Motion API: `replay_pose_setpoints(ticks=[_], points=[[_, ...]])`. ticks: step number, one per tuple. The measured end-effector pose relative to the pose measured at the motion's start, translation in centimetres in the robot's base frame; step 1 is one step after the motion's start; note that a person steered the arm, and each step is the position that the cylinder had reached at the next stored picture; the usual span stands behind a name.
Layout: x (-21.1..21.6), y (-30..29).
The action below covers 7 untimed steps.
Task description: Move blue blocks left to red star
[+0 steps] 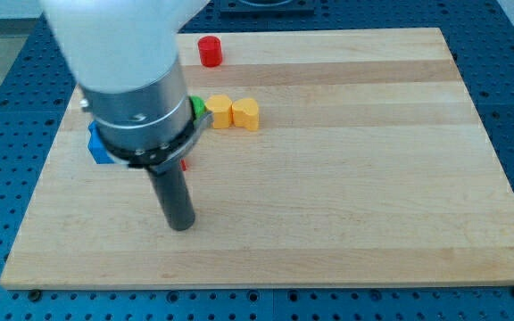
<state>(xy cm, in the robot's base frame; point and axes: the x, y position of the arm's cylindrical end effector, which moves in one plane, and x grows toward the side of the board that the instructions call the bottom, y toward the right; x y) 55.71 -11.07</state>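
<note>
My tip (181, 226) rests on the wooden board (346, 196) at the lower left. A blue block (99, 144) lies up and to the left of the tip, mostly hidden behind the arm's grey body (136, 98). A sliver of red (184, 164) shows at the arm's right edge just above the tip; its shape cannot be made out. Any other blue block is hidden.
A red cylinder (210, 51) stands near the board's top edge. A green block (198, 108) peeks out beside the arm, with a yellow block (219, 110) and a yellow heart-like block (246, 114) to its right.
</note>
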Motion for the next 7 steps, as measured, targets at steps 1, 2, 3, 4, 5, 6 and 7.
replay_pose_setpoints(ticks=[1, 2, 3, 4, 5, 6, 7], points=[[0.0, 0.0], [0.0, -4.5], [-0.3, -11.8], [-3.6, -15.8], [-13.2, -16.8], [-16.3, -16.6], [-20.1, -15.5]])
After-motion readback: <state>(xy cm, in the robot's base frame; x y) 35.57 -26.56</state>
